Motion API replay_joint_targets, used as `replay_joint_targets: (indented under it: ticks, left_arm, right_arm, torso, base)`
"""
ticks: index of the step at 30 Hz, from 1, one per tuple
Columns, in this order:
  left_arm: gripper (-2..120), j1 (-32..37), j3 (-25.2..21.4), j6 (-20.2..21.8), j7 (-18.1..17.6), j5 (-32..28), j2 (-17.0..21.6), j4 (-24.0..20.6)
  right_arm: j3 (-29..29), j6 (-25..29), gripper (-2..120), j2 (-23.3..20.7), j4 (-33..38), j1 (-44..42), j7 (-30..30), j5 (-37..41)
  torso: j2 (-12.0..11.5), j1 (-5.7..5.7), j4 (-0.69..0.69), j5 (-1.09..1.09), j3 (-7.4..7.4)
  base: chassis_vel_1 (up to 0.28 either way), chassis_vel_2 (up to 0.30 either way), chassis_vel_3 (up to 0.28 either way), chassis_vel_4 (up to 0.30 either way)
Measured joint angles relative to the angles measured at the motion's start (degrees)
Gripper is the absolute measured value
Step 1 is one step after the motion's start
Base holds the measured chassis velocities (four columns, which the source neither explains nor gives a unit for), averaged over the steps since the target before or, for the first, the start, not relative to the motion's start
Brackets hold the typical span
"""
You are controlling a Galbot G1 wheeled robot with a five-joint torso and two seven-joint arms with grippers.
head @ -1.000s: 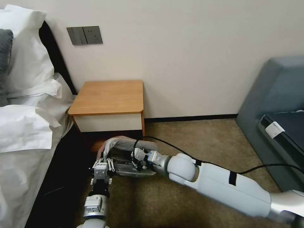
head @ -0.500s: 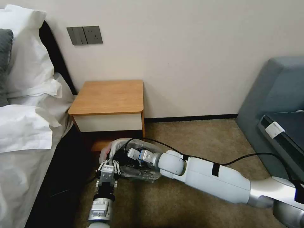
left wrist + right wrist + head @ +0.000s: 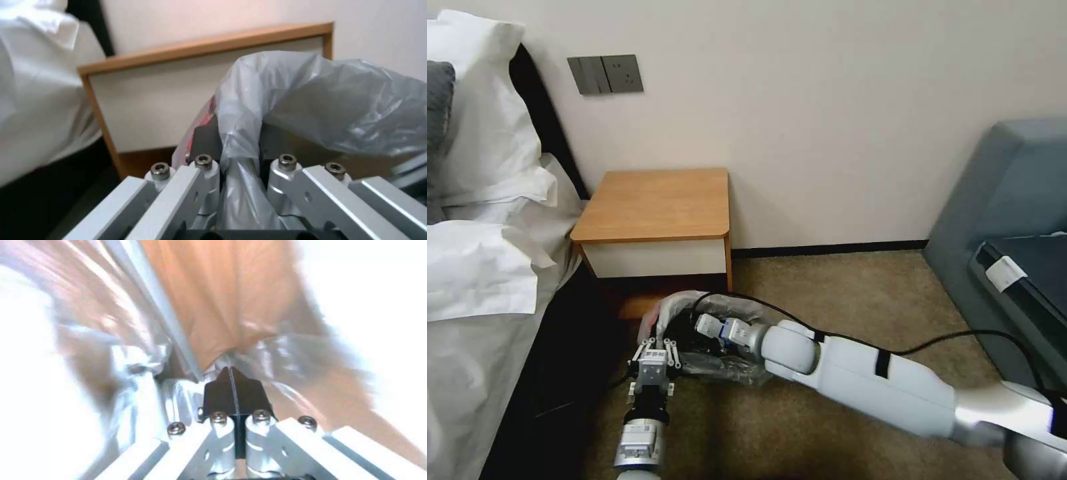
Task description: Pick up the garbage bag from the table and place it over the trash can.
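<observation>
The garbage bag [image 3: 730,367], thin grey plastic with pinkish-red showing through at its left side, sits bunched on the carpet in front of the table [image 3: 657,203], its mouth spread to a dark inside. The trash can is hidden under the bag's plastic. My left gripper [image 3: 654,341] holds the near-left edge of the bag. In the left wrist view a fold of the garbage bag [image 3: 311,100] runs between the fingers of the left gripper [image 3: 238,133]. My right gripper [image 3: 699,325] reaches into the bag's mouth. In its wrist view the right gripper [image 3: 231,373] is shut on the bag's film [image 3: 276,353].
A bed with white linen [image 3: 480,267] stands close on the left, its dark base beside my left arm. A grey-blue sofa [image 3: 1000,220] is at the right. A black cable [image 3: 854,340] trails over my right arm. Open carpet [image 3: 840,287] lies between table and sofa.
My right arm has pushed left and down, deeper into the bag's mouth. The left gripper has shifted slightly right and nearer me. The bag has shifted slightly right and nearer me.
</observation>
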Motion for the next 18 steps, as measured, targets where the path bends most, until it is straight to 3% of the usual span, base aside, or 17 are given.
replay_joint_targets:
  ticks: [6,10,11,13,15,18]
  left_arm:
    - [10,-0.34,-0.17,2.78,-1.88,-3.94,0.29,0.01]
    - [10,-0.27,0.76,8.31,-4.03,-10.62,0.59,-1.77]
    - [10,-0.27,0.76,8.31,-4.03,-10.62,0.59,-1.77]
    - [10,-0.17,1.26,13.27,-4.43,-17.26,0.88,-3.80]
    - [10,-0.26,1.35,15.49,-4.59,-20.19,0.96,-4.66]
    - [10,-0.68,1.27,20.51,-4.31,-27.13,1.28,-6.32]
  right_arm:
    - [6.54,1.27,0,-6.16,8.53,-5.83,-0.08,0.22]
    - [17.83,3.42,0,-10.46,15.54,-15.46,-0.13,0.17]
    - [17.83,3.42,0,-10.46,15.54,-15.46,-0.13,0.17]
    - [25.30,4.96,0,-10.82,18.92,-22.61,0.92,0.58]
    - [27.75,5.47,3,-10.39,20.00,-24.99,1.66,0.95]
    - [36.57,6.84,17,-7.30,23.17,-31.79,5.22,4.19]
  torso:
    - [0.00,0.00,-0.01,-0.01,0.00]
    - [0.00,0.00,-0.01,0.00,0.00]
    - [0.00,0.00,-0.01,0.00,0.00]
    - [0.00,0.00,-0.01,0.01,-0.01]
    - [0.00,0.00,-0.02,0.00,-0.01]
    - [0.00,0.00,0.01,0.00,0.00]
  base:
    - [0.000,0.000,0.000,0.000]
    - [0.000,0.000,0.000,0.000]
    - [0.000,0.000,0.000,0.000]
    - [0.000,0.000,0.000,0.000]
    - [0.000,0.000,0.000,0.000]
    - [0.000,0.000,0.000,0.000]
